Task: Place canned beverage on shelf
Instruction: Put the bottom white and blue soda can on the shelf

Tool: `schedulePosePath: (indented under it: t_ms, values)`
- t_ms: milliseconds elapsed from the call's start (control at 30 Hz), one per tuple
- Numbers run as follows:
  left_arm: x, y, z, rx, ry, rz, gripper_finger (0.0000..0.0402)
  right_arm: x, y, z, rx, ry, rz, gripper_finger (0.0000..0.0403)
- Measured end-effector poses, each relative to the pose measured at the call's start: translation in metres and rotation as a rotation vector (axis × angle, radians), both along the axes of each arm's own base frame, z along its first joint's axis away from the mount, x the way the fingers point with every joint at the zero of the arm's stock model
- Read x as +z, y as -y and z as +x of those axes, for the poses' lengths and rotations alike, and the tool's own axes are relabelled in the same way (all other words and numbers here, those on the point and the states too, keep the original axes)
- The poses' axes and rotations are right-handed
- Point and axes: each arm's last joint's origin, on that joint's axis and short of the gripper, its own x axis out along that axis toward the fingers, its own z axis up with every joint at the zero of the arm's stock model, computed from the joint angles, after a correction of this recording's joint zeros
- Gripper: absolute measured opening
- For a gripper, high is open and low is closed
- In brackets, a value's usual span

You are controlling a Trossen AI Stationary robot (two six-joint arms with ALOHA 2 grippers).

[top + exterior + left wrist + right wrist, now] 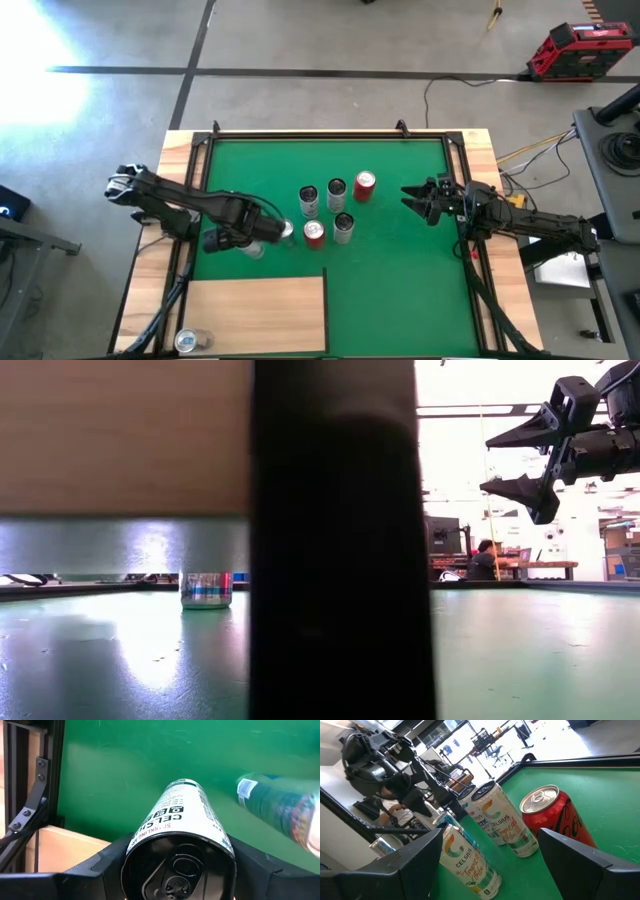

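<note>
High view: the left gripper has its jaws clamped on a Celsius can held upright above the green mat, just beyond the shelf. The right gripper, jaws apart, hovers right of six upright cans.

The high view looks straight down on the whole green mat, the low view level across it, each wrist view close over it, all sharing that mat.
</note>
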Motion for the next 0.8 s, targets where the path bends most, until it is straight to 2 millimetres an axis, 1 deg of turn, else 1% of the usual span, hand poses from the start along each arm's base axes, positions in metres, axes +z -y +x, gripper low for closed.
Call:
schedulePosePath:
  t_ms: [100, 233, 433, 600, 700, 800]
  values:
    - [0.008, 0.008, -0.001, 0.005, 0.014, -0.020, 0.0243, 0.000, 0.000, 0.000, 0.000, 0.000, 0.000, 0.0318]
    - [0.018, 0.026, -0.006, 0.011, 0.029, -0.037, 0.0243, 0.000, 0.000, 0.000, 0.000, 0.000, 0.000, 0.0318]
    - [0.033, 0.063, -0.019, 0.036, 0.072, -0.058, 0.0243, 0.000, 0.000, 0.000, 0.000, 0.000, 0.000, 0.0318]
    - [0.035, 0.094, -0.032, 0.073, 0.066, -0.067, 0.0243, 0.000, 0.000, 0.000, 0.000, 0.000, 0.000, 0.0318]
    - [0.036, 0.112, -0.033, 0.086, 0.042, -0.065, 0.0243, 0.000, 0.000, 0.000, 0.000, 0.000, 0.000, 0.0318]
    - [0.040, 0.130, -0.030, 0.068, -0.006, -0.055, 0.0243, 0.000, 0.000, 0.000, 0.000, 0.001, 0.000, 0.0318]
